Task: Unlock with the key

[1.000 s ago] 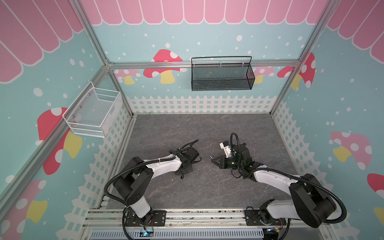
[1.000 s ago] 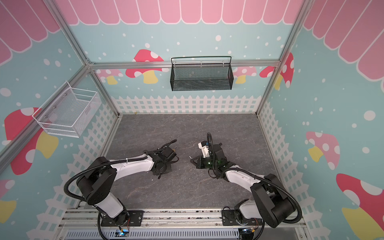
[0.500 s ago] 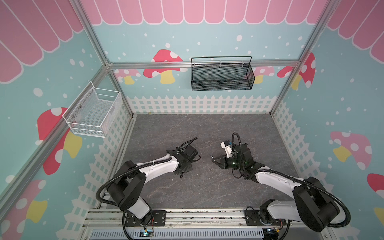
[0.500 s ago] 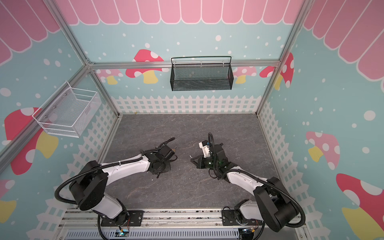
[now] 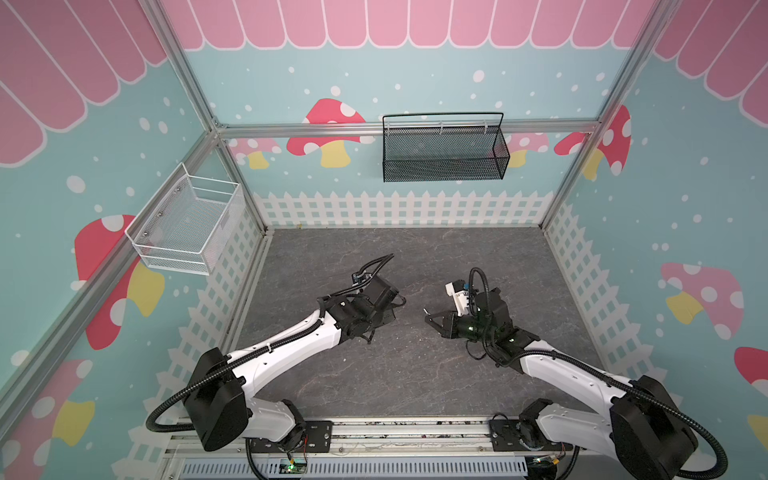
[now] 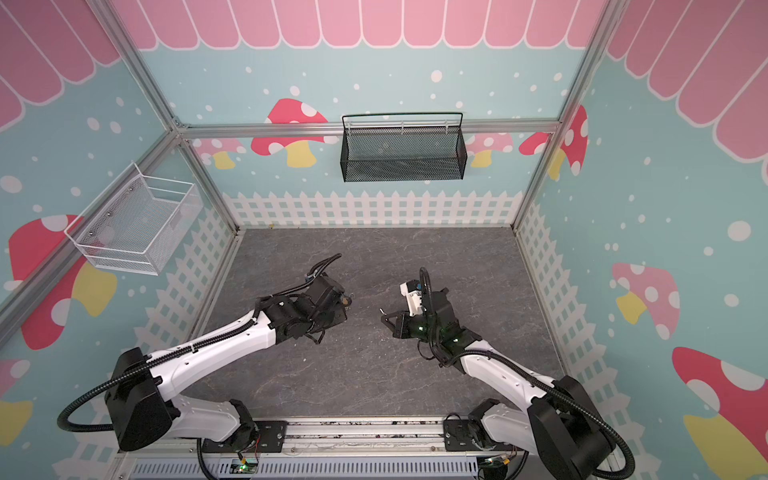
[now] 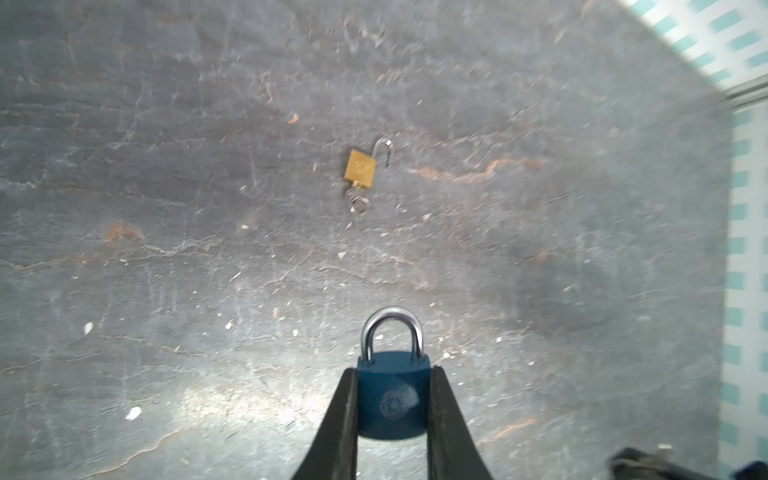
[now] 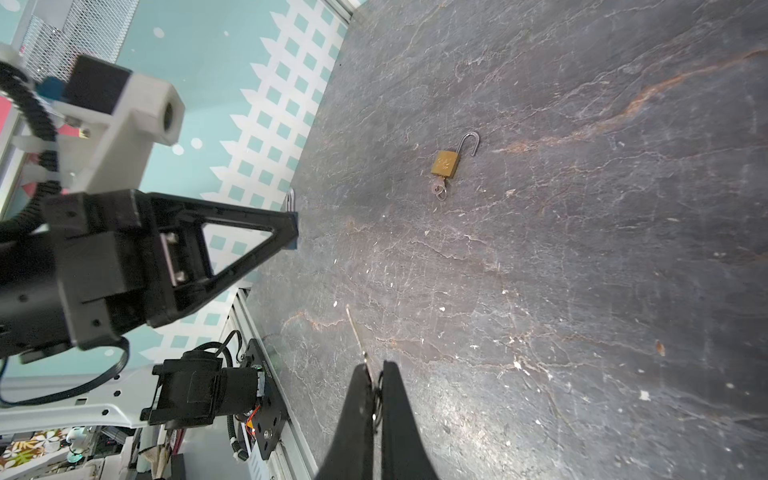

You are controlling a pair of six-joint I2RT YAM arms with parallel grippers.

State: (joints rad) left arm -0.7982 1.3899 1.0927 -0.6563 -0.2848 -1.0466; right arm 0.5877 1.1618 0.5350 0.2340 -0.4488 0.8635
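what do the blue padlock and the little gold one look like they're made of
Blue padlock: probably metal under matte blue paint or coating, with a pale scuffed patch; shackle bright, polished steel by its glare. Gold padlock: likely brass, dull yellow sheen; its open shackle is silvery metal.

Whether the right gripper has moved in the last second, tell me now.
No, not noticeably: the right gripper, shut on the key, sits at the same spot below the black basket in both top views.
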